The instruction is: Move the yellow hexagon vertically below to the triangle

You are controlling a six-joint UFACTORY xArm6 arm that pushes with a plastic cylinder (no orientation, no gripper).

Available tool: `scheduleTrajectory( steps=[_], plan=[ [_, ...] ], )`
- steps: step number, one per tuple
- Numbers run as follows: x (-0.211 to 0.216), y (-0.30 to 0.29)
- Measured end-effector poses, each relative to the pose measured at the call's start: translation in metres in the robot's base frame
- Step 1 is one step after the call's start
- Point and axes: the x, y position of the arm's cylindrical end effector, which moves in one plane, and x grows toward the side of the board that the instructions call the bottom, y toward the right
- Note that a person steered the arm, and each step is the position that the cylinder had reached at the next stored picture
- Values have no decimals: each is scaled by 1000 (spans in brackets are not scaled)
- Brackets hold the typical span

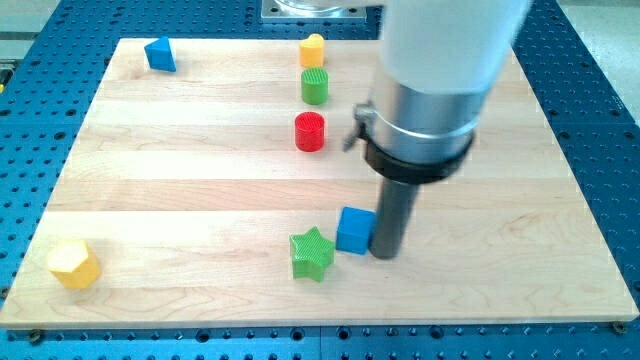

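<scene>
The glossy yellow hexagonal block sits upright, flat faceted top showing, at about eight o'clock on the pale wooden board, well apart from everything. The blue triangular block stands at eleven o'clock. My tip, a plain rod with no claw, touches the blue cube beside the green star.
</scene>
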Motion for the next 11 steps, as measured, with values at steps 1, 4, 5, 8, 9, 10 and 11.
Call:
scheduleTrajectory(
  steps=[1, 4, 5, 8, 9, 10, 11],
  plan=[
    [-4, -16],
    [-72, -51],
    [-97, -97],
    [-62, -111],
    [-62, -210],
    [-48, -304],
    [30, -360]
  ],
)
